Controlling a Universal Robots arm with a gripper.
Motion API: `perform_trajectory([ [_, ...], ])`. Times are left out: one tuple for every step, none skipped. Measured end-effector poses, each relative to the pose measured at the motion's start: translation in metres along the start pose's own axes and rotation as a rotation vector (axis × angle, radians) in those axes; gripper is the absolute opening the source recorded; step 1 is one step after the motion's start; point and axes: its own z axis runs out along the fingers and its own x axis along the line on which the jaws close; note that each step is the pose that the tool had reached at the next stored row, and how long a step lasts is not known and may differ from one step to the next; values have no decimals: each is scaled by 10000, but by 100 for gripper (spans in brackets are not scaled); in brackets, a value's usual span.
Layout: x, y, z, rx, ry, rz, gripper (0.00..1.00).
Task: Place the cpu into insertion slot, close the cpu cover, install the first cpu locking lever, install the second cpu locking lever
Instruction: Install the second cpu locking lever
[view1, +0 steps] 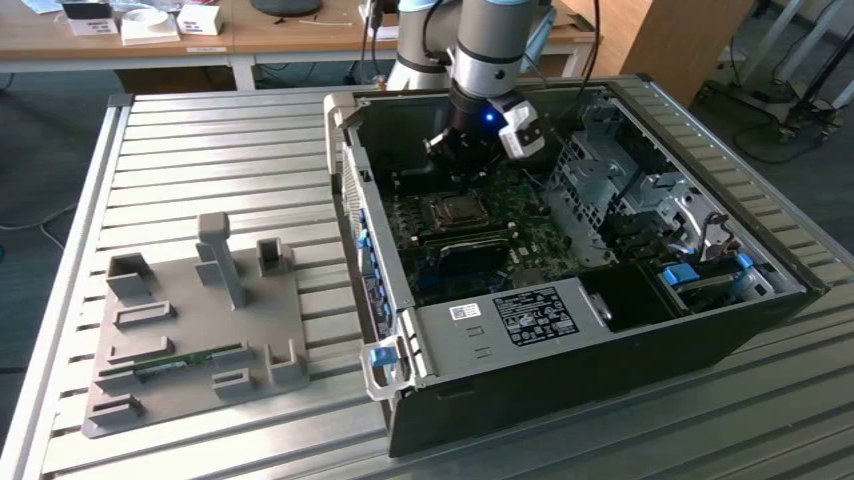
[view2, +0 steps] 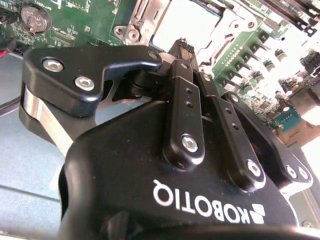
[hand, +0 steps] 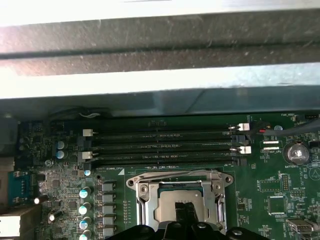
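i have the arm reaching down into the open computer case (view1: 574, 330), which lies on its side on the slatted metal worktop (view1: 214, 150). the gripper (view1: 461, 170) hangs just above the processor socket on the green motherboard (view1: 534, 235), towards the end of the case nearest the arm's base. in the first wrist view the fingertips (hand: 186, 212) look pressed together into one narrow dark point, so i read the gripper as closed, and i see nothing held between them. they sit right over the cpu (hand: 172, 207), whose dull silvery top lies flat inside the socket. the cpu cover (hand: 180, 186) appears to lie down around the chip as a metal frame, with the chip showing through its open centre; i cannot tell whether the fingertips actually touch the chip. in the second wrist view the gripper (view2: 181, 47) points at the same bright socket (view2: 185, 22). four long memory slots (hand: 165, 147) run just beside the socket. on the exterior view's left a grey parts holder (view1: 200, 330) sits on the worktop, well apart from the case.
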Motion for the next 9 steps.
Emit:
perform_trajectory([
  [0,0,-5,0,0,0,11],
  [0,1,-10,0,0,0,11],
  [-1,1,-17,0,0,0,11],
  [-1,2,-25,0,0,0,11],
  [-1,2,-35,0,0,0,11],
  [-2,2,-45,0,0,0,11],
  [-2,3,-57,0,0,0,11],
  [-3,4,-69,0,0,0,11],
  [-3,5,-80,0,0,0,11],
])
